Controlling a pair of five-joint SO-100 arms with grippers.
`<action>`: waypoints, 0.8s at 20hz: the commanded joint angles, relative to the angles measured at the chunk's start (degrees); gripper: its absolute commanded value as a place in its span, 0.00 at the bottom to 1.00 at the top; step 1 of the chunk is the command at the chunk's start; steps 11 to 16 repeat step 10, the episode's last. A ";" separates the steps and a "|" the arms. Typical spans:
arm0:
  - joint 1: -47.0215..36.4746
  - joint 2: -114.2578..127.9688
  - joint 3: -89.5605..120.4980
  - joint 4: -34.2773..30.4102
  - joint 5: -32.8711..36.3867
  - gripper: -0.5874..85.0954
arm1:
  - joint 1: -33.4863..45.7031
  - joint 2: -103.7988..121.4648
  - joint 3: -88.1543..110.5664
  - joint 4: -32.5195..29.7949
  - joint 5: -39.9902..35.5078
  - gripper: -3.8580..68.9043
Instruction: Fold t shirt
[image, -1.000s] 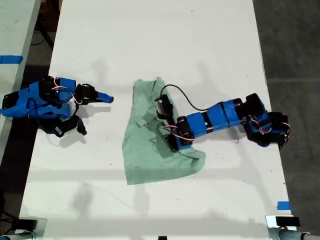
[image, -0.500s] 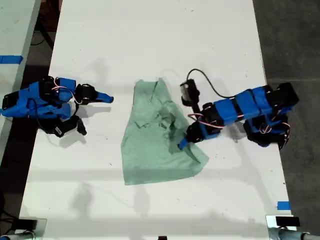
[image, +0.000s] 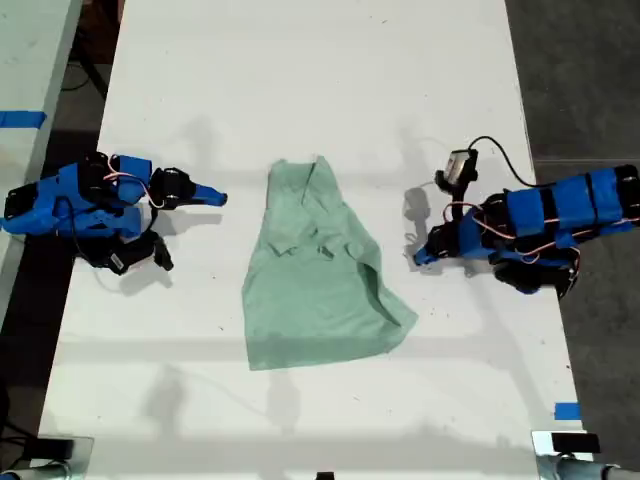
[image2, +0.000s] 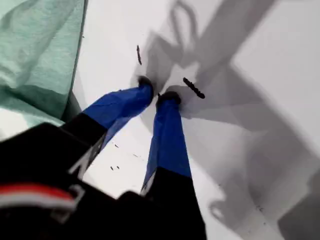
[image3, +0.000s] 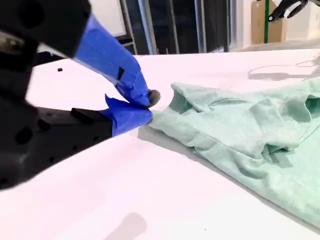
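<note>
— Where is the t shirt?
— Mid-table, wrinkled, cut off in both wrist views.
— The grippers?
— The first gripper and the second gripper are each closed, empty, beside it.

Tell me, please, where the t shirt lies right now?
The t shirt lies mid-table in the exterior view, between both arms, touching neither.
</note>
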 joint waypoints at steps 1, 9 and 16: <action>-0.26 0.62 2.20 -0.35 0.18 0.00 | 4.31 6.68 5.36 -1.14 -3.43 0.06; -0.26 0.62 2.20 -0.35 -0.18 0.00 | 8.17 49.39 15.38 22.85 -9.32 0.08; -0.35 0.62 2.20 -0.35 -0.18 0.00 | 8.17 49.39 15.38 22.85 -9.32 0.09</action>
